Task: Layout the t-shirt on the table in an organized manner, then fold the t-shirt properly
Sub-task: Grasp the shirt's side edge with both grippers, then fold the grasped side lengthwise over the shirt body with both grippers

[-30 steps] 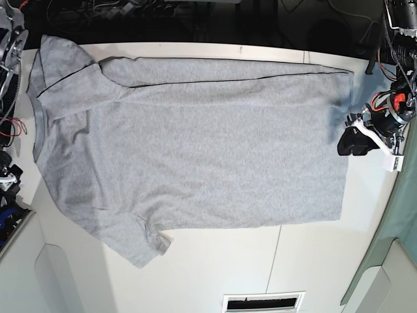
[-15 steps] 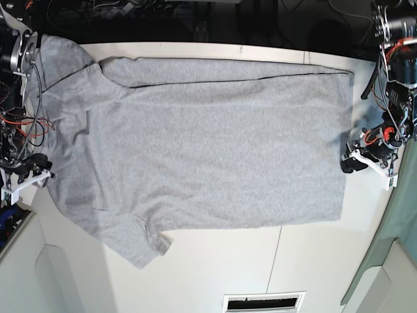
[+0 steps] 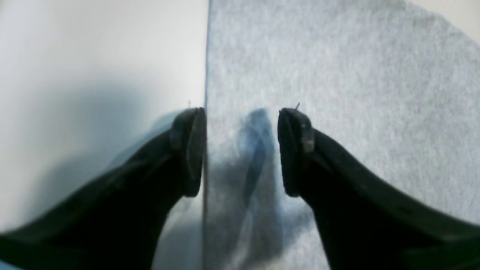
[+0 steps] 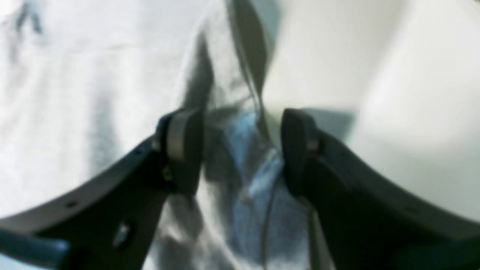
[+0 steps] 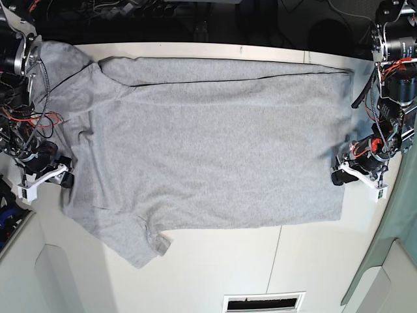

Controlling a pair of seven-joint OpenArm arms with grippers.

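Note:
The light grey t-shirt lies spread flat on the white table, collar to the left and hem to the right, with no print showing. My left gripper is open at the hem edge. In the left wrist view it straddles that edge, with one finger over the bare table and the other over the t-shirt. My right gripper is open at the shoulder edge near the collar. In the right wrist view it stands over a creased fold of the t-shirt beside the table.
A pale grey-green panel runs along the right edge. A vent slot sits at the table's front. Cables and dark equipment crowd the back, and a white panel lies at the lower left.
The left gripper has slid along the hem toward the front and in against the shirt's edge. The right arm has come in from the left to the shoulder edge.

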